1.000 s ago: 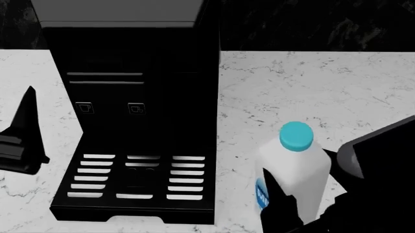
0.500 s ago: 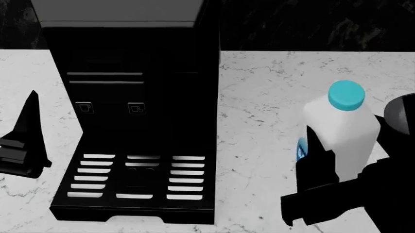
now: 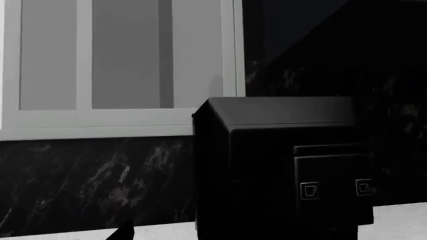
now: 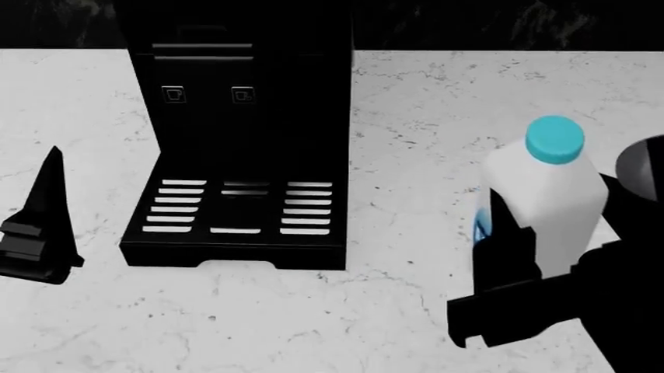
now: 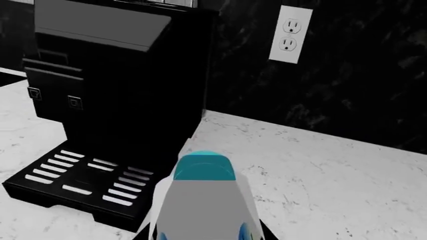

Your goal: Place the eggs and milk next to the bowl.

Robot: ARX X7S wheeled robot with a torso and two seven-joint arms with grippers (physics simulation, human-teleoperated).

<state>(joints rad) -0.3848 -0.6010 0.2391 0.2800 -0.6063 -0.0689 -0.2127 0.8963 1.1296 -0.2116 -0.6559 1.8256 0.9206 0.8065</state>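
The milk [image 4: 545, 198] stands upright at the right of the head view, a white bottle with a cyan-blue cap, its blue label just showing at its left edge. The right gripper [image 4: 555, 241] is closed on it — one black finger [image 4: 508, 237] lies against the bottle's left side and the other dark part presses from the right, so the bottle sits clamped between them. Whether its base touches the countertop [image 4: 415, 124] cannot be told, as the gripper's body hides it. In the right wrist view the cap and shoulders of the bottle fill the near foreground, with the white marble counter beyond.

To the left of the bottle, apart from it, stands a black coffee machine [image 4: 244, 116] with a slotted drip tray [image 4: 239, 217] at its front and two small cup icons on its face. Behind the counter runs a dark marbled wall carrying a white power outlet [image 5: 291, 34].

The left gripper [image 4: 36, 225] hangs near the left edge of the head view, left of the machine, holding nothing — how far its jaws stand apart cannot be told. The left wrist view shows the machine's side and a window [image 3: 120, 65] above the dark wall.
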